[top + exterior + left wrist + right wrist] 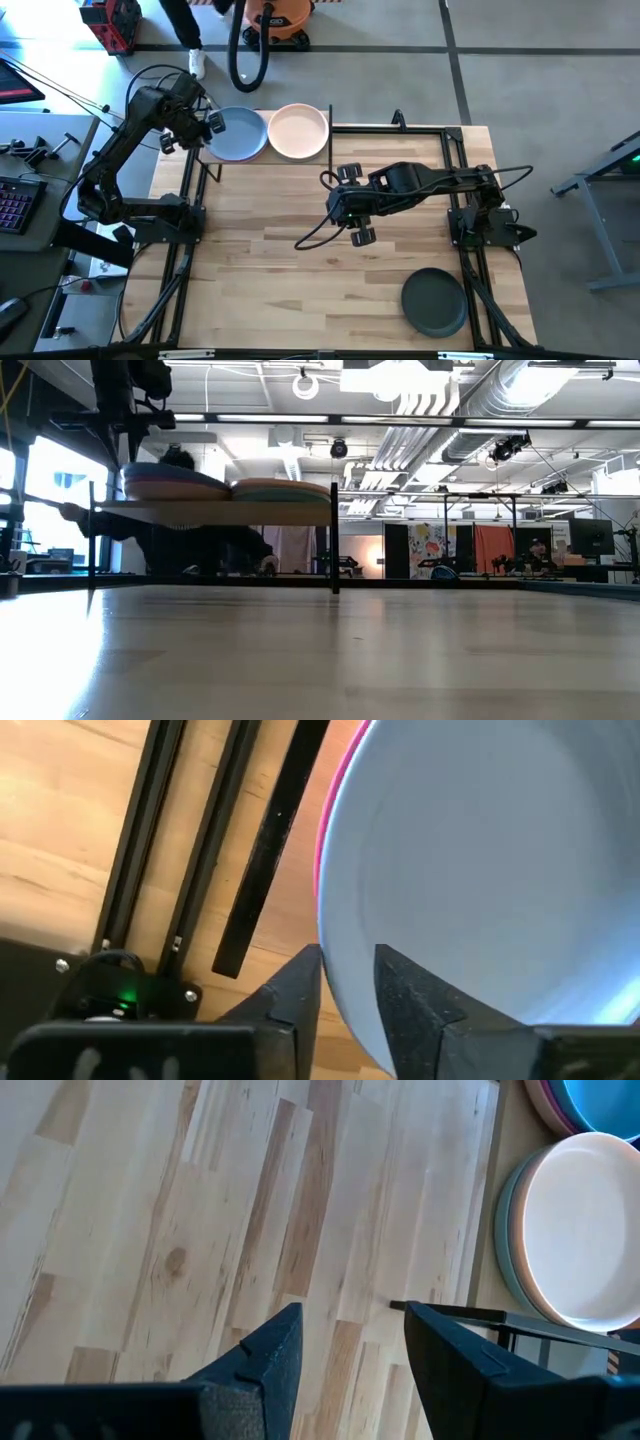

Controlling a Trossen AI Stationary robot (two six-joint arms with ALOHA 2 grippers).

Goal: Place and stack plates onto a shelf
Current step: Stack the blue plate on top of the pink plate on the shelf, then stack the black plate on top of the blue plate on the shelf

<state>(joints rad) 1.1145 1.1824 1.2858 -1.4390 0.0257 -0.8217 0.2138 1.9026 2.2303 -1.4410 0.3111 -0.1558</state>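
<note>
Under the round slate-blue matte plate (238,133) a magenta rim (325,850) shows — and a salmon one beneath that. The left gripper (348,982) straddles its rim at the shelf's (215,510) nine o'clock end, fingers seemingly just apart. The right gripper (350,1355) hangs parted mid-table.

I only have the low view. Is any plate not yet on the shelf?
Observer: Yes, one dark plate lies on the table, at its right, far from the stacks.
Operator: Where's the right gripper?
Observer: The right gripper hangs open over bare wood mid-table, holding nothing.
Operator: And the left gripper?
Observer: The left gripper is at the rim of a blue plate topping the left stack.
</note>
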